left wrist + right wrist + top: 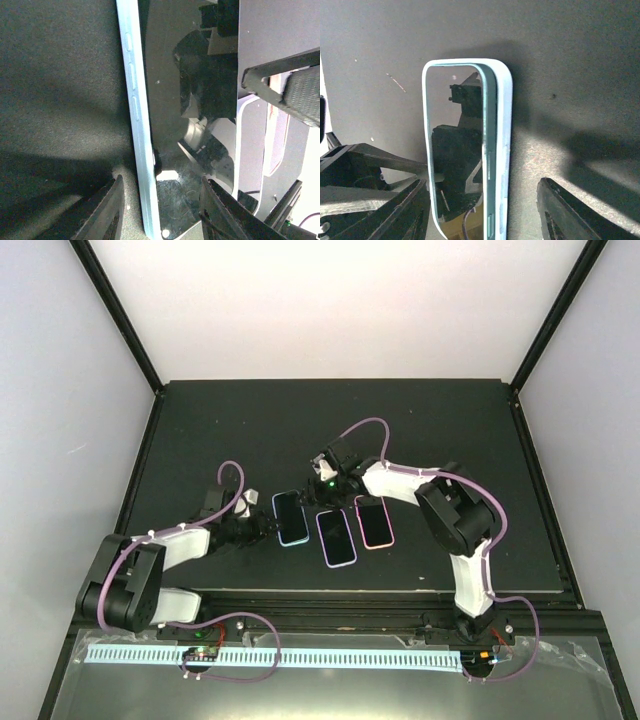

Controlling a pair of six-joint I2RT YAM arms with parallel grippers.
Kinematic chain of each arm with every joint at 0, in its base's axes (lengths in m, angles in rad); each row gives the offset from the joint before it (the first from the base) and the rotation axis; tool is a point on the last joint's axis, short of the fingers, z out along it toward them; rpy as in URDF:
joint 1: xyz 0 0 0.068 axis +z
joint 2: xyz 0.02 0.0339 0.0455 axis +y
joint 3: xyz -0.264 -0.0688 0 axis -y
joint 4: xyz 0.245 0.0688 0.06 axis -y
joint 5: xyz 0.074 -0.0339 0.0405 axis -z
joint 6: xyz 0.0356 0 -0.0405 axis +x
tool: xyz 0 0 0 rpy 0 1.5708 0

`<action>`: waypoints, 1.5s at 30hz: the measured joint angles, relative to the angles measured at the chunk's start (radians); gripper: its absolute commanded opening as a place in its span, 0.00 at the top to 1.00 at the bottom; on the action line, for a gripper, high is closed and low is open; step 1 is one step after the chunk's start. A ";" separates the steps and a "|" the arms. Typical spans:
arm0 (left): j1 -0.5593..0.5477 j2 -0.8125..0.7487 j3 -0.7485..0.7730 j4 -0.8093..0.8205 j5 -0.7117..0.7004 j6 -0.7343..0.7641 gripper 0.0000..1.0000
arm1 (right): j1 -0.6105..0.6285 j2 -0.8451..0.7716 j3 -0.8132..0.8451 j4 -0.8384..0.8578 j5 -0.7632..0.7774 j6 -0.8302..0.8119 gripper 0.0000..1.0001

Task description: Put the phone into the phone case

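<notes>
The phone (291,516), dark glass up, lies in the light blue phone case (298,541) at the left of a row of three. In the right wrist view the phone (455,150) shows its teal side with buttons above the rim of the phone case (505,150). My right gripper (482,200) straddles that end, open, both fingers apart from it. My left gripper (160,210) is open around the other end of the phone case (137,115), one finger (107,210) on the mat, the other over the glass. In the top view the left gripper (262,525) is beside the phone and the right gripper (318,490) is at its far end.
A phone in a purple case (336,537) and one in a pink case (374,522) lie just right of the blue one on the black mat (250,430). The right arm's textured finger pad (302,95) shows in the left wrist view.
</notes>
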 measured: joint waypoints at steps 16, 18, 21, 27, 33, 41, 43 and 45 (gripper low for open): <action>0.000 0.043 -0.002 0.071 0.028 0.000 0.58 | 0.016 0.052 -0.001 0.063 -0.048 0.027 0.35; 0.000 0.045 -0.004 0.079 0.029 -0.001 0.58 | 0.016 0.054 -0.002 0.072 -0.059 0.031 0.35; 0.000 0.045 -0.006 0.084 0.029 -0.002 0.58 | 0.018 0.061 -0.006 0.093 -0.089 0.045 0.35; 0.000 0.045 -0.011 0.092 0.031 -0.003 0.59 | 0.019 0.067 -0.026 0.151 -0.135 0.076 0.35; 0.005 0.045 -0.011 0.090 0.034 -0.004 0.60 | 0.017 0.069 -0.060 0.233 -0.175 0.123 0.36; 0.005 0.045 -0.011 0.086 0.031 -0.004 0.62 | 0.017 0.068 -0.146 0.431 -0.283 0.239 0.37; 0.005 0.043 -0.011 0.084 0.031 -0.004 0.62 | 0.018 0.068 -0.154 0.468 -0.302 0.258 0.38; 0.005 0.041 -0.011 0.079 0.030 -0.004 0.62 | 0.020 0.068 -0.163 0.499 -0.317 0.274 0.40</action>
